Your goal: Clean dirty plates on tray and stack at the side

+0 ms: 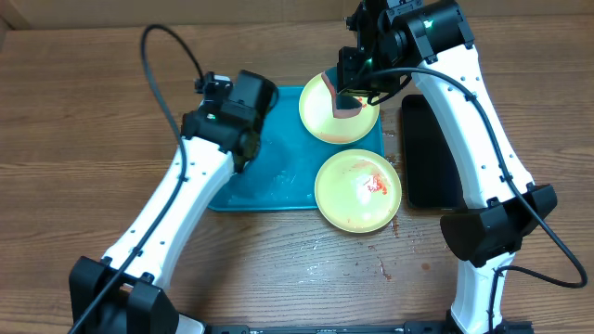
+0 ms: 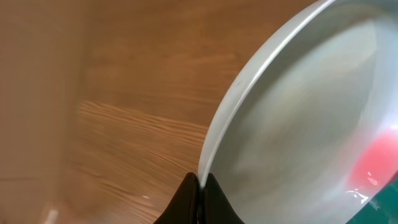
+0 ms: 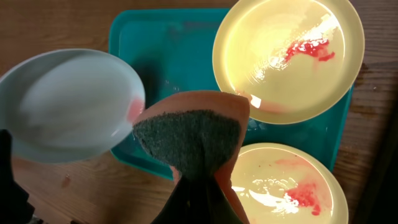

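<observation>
The left claw (image 2: pixel 199 186) was pinched shut on the rim of the pale plate (image 2: pixel 298 124), which was held tilted at the edge of the tray (image 3: pixel 168 43). The right claw (image 3: pixel 198 190) was clamped on the sponge (image 3: pixel 193 130). The plate was judged light, stiff and slick, so a rim grip suited it.

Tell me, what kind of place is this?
Probably a robot practice table, not a real kitchen. Two white robot arms work at a wooden table, with sauce-smeared plates on a turquoise tray and a scrubbing sponge.

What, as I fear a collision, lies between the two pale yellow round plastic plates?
Only a narrow bare strip of the turquoise rectangular plastic tray, in the right wrist view.
</observation>
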### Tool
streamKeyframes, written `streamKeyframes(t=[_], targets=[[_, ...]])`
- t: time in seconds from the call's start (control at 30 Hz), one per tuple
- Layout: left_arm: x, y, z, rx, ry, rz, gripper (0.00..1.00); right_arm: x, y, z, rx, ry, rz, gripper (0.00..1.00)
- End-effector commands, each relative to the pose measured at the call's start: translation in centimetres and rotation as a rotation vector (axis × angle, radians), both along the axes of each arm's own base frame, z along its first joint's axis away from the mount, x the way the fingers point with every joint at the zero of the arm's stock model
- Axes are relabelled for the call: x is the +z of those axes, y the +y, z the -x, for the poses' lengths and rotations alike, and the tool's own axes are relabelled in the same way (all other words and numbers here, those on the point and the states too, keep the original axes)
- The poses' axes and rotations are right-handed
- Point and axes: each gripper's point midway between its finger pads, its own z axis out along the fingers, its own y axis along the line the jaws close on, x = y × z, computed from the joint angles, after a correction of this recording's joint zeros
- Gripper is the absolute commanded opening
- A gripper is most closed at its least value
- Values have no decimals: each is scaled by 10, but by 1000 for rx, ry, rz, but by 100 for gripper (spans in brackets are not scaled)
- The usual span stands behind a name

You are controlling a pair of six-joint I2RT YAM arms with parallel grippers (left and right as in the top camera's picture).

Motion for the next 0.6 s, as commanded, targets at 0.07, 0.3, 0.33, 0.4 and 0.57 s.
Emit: streamKeyframes(t=[0.07,0.3,0.33,0.4,0.57], targets=[[53,11,0,67,-189,-209,4,6,-5,0,-3,-18,13,4],[61,7,0,67,-223,-243,4,4,-9,1,-11,-12,32,4],[62,7,0,69,-228,-244,4,3,-9,1,-11,-9,33,4],[63,7,-1,71,-233,-244,4,3,-9,2,-11,-6,35,4],[62,6,-3,74,-248,-223,4,2,-12,5,-15,10,40,4]])
